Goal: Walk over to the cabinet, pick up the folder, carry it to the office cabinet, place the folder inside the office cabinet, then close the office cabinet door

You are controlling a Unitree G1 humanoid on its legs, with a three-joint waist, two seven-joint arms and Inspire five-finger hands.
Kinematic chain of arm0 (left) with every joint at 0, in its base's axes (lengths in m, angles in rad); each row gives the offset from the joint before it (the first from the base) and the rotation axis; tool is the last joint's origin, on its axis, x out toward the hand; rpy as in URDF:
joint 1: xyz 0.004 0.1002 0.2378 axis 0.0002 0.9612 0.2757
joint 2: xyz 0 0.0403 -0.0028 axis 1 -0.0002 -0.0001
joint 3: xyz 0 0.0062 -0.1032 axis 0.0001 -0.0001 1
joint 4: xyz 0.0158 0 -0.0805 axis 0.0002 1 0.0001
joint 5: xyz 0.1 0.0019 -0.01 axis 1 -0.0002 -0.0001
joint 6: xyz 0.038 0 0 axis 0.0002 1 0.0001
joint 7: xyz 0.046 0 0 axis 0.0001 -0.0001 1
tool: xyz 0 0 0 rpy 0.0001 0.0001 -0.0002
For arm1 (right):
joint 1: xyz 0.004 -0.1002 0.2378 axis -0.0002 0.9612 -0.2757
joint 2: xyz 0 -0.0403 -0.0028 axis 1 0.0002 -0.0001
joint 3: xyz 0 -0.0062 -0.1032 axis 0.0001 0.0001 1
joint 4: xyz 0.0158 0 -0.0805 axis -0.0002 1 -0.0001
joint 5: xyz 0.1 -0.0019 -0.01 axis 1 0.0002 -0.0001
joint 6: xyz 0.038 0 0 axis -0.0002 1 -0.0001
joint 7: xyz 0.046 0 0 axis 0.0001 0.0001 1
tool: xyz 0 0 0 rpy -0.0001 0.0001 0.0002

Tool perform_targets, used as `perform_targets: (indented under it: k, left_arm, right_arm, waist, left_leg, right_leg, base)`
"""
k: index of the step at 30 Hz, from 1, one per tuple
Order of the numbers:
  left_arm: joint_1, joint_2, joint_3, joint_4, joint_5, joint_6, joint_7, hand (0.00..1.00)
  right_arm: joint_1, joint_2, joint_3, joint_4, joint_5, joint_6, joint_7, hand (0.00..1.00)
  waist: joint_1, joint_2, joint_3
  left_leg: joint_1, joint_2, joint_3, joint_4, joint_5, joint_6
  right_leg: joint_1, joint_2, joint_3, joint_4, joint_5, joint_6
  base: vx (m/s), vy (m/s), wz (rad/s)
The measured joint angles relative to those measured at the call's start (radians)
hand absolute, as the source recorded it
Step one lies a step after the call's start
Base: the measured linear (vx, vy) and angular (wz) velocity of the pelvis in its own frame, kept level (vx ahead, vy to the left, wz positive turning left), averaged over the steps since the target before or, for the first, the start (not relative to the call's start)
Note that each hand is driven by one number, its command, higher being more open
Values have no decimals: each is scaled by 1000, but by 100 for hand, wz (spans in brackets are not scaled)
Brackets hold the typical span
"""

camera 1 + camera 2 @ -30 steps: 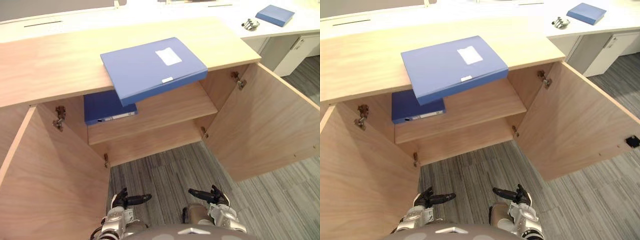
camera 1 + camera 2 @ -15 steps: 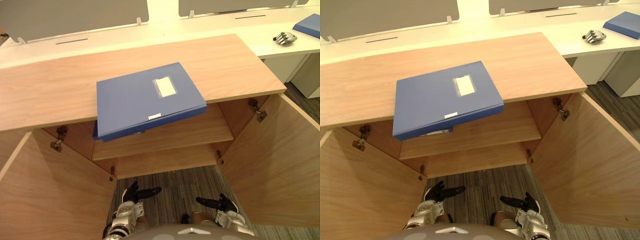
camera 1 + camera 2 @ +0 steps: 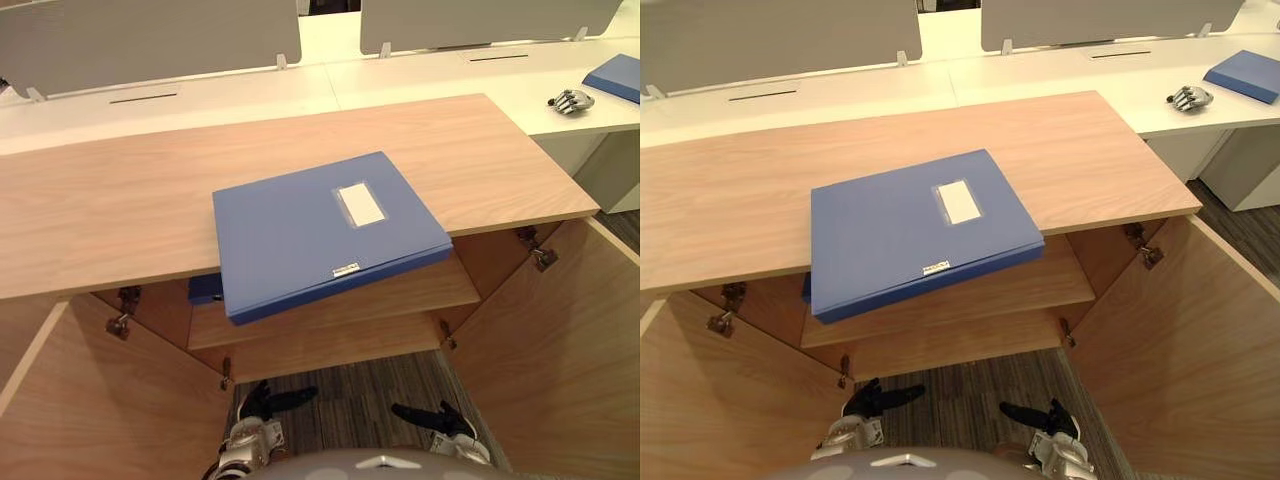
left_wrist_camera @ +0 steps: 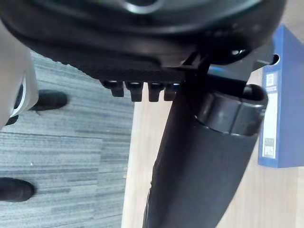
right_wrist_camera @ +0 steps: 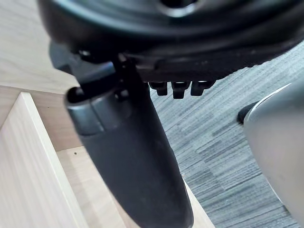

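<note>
Folder (image 3: 325, 232) first: blue, flat, white label up, lying on the cabinet top (image 3: 110, 200) with its near edge hanging out over the open front. That is where it lay a second ago too. What has changed is my head. The whole picture has swung and lifted, so the folder now sits mid-frame and more of the white desk (image 3: 240, 90) behind the cabinet shows. The things themselves have not moved.

My left hand (image 3: 262, 402) and right hand (image 3: 441, 418) still hang low over the grey carpet (image 3: 350, 395), well apart from the folder. On both, the fingers are loose and stretched and the thumb points inward, gripping nothing.

The left door (image 3: 100, 400) and right door (image 3: 560, 340) both stand open, with the shelf (image 3: 400, 295) between them.

From above, the second folder (image 3: 205, 290) on that shelf is down to a blue sliver under the overhang; a second ago I saw far more of it. My left wrist view catches it properly, labelled spine and all, past my thumb (image 4: 204, 156). The right wrist view gives pale wood panel and carpet past the right thumb (image 5: 128, 161).

Far right on the desk lie another blue folder (image 3: 1245, 75) and a small metallic object (image 3: 1188, 97).
</note>
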Motion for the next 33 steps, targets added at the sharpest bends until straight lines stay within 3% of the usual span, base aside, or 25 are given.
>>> perform_targets:
  k: [7, 12, 19, 33]
  left_arm:
    - [26, 16, -95, -51, -8, -2, 30, 100]
    - [158, 37, -148, -349, -61, -5, 58, 100]
    - [256, 87, -163, -701, -62, -41, 118, 100]
    - [299, 64, -206, -1121, -119, -122, 123, 100]
  right_arm:
    - [1, -9, -21, 13, 0, 0, -9, 100]
    - [18, -23, 0, 6, 2, -5, -25, 100]
    - [61, -19, 24, -63, 3, -10, -39, 100]
    - [88, 4, 48, -79, 3, -13, -32, 100]
  waist:
    - [0, 0, 1]
    - [5, -3, 5]
    - [20, -3, 9]
    - [55, -38, 4]
  left_leg:
    - [46, -14, -53, -116, 72, 3]
    - [45, -25, -104, -155, 103, 11]
    - [43, -44, -140, -160, 117, 24]
    - [62, -59, -177, -133, 91, 25]
  right_leg:
    - [25, 18, -24, -25, 12, -15]
    - [25, 14, -46, -23, 19, -12]
    - [29, -9, -72, -6, 6, 9]
    - [97, -30, -94, -26, 3, 19]
  base:
    - [-65, -29, 14]
    - [-99, -2, 17]
    - [-93, 14, 14]
    - [6, -1, 9]
